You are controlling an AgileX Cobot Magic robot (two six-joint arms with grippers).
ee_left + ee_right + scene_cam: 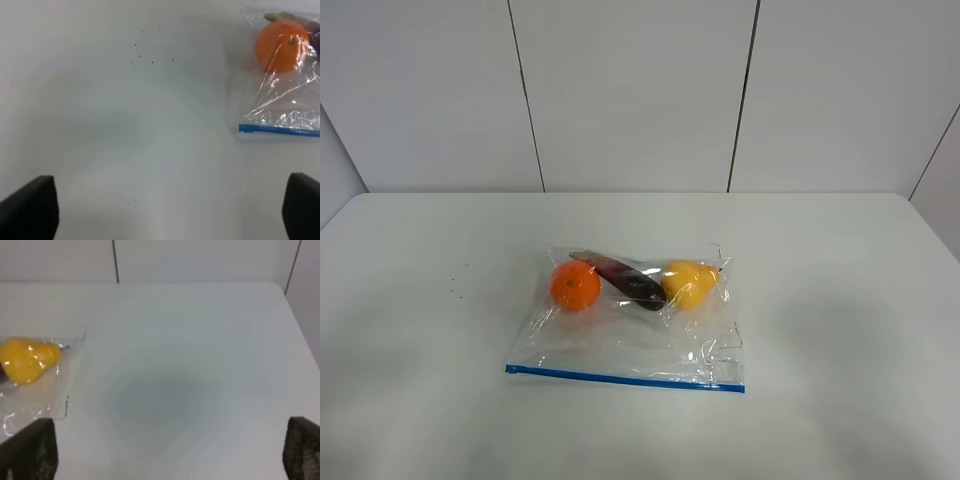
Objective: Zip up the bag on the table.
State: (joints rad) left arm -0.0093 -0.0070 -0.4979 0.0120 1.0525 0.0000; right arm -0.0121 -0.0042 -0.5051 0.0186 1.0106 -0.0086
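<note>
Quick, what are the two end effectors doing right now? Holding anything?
Left end effector: open, holding nothing, above bare table.
Right end effector: open, holding nothing, beside the bag.

Behind the tabletop stands a pale grey panelled wall (630, 90) with thin dark vertical seams, evenly lit.

Lab-like room, white table (410, 300), panelled wall (630, 90)
</note>
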